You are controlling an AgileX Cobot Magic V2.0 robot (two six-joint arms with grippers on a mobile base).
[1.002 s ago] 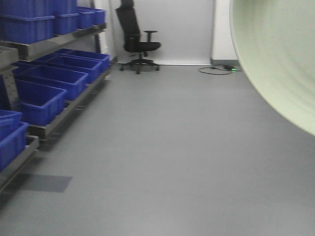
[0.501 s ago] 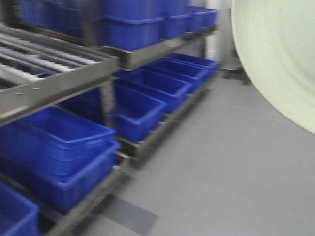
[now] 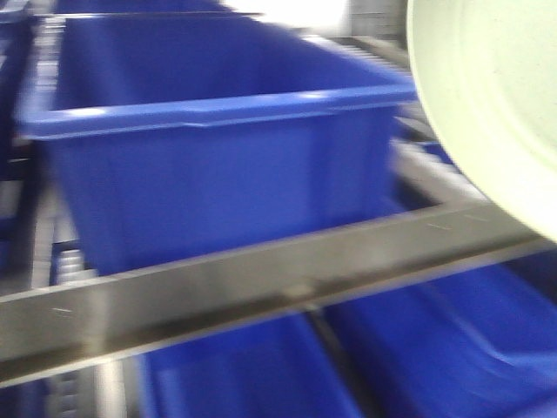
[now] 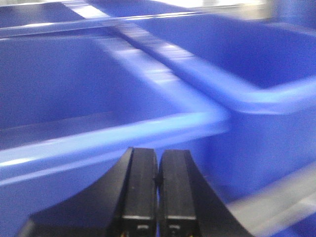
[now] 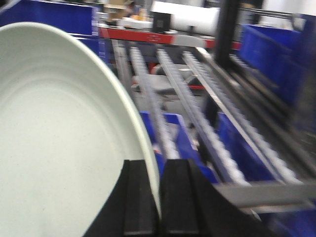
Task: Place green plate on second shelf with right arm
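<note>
Plate first: the large round pale sage-green plate (image 5: 54,138) hung in the air, tipped up towards its edge, close before the rack and not yet resting on any shelf. The black right arm (image 5: 140,207) had it by the rim alone, its jaws almost shut and pinching the upturned edge between them. The black left arm (image 4: 140,197) had its jaws pressed together on nothing.

Just beside the plate stood a deep blue plastic bin (image 3: 218,148) on a shelf fronted by a grey steel rail (image 3: 261,283), with more blue bins (image 3: 452,340) on the level below. No contents showed in the parts of their insides that were visible, though blur hid much.

That edge-only grip looked to be the weak point — so broad a plate could pivot or slip out if jolted. Its free rim might also knock the rail or the bin's lip on the way in. The metal roller tracks (image 5: 197,98) seemed likely to let it coast once released.
</note>
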